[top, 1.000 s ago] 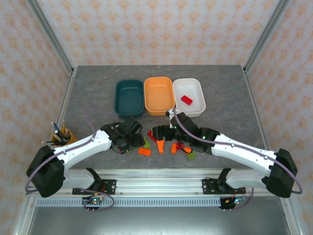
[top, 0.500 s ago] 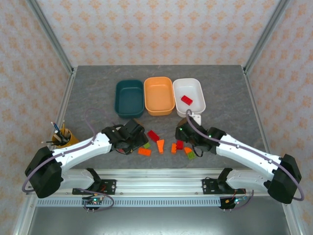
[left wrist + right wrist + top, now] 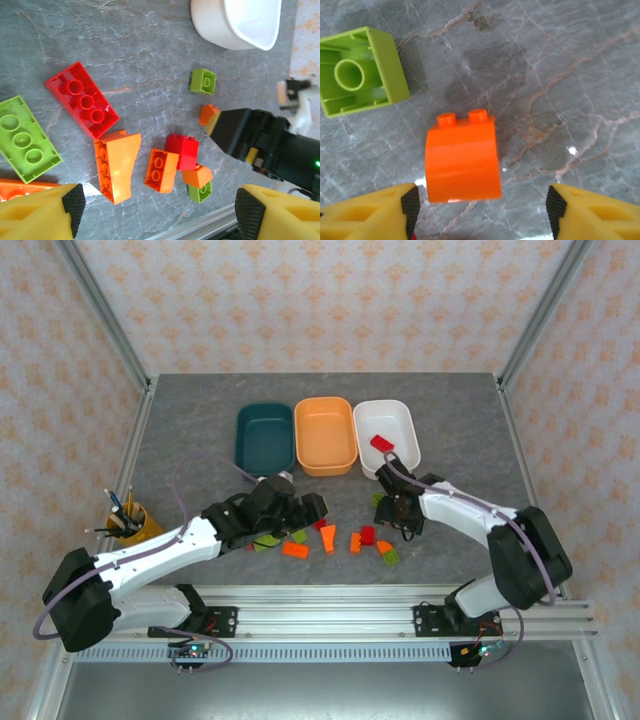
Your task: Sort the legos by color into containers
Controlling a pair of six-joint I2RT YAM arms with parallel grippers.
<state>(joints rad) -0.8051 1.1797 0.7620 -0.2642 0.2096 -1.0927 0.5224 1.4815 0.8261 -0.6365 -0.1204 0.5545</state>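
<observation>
The dark teal tub (image 3: 265, 437), orange tub (image 3: 325, 435) and white tub (image 3: 386, 420) stand in a row; one red brick (image 3: 381, 444) lies in the white tub. Loose legos lie in front of them. My left gripper (image 3: 302, 510) (image 3: 160, 215) is open above the pile, looking down on a long red brick (image 3: 82, 100), an orange wedge (image 3: 116, 162), a green plate (image 3: 25, 137) and small orange (image 3: 161, 170), red (image 3: 182, 150) and green (image 3: 200, 192) bricks. My right gripper (image 3: 395, 508) (image 3: 480, 215) is open low over a curved orange brick (image 3: 463, 157), beside an upturned green brick (image 3: 360, 70).
A cup of pens (image 3: 127, 518) stands at the left edge of the grey table (image 3: 200, 420). The white tub's corner (image 3: 240, 20) and the right arm's black wrist (image 3: 260, 140) appear in the left wrist view. A metal rail (image 3: 320, 595) runs along the near edge.
My right gripper has pulled back from the middle of the pile to the right, near the white tub's front. My left gripper has moved right, over the pile.
</observation>
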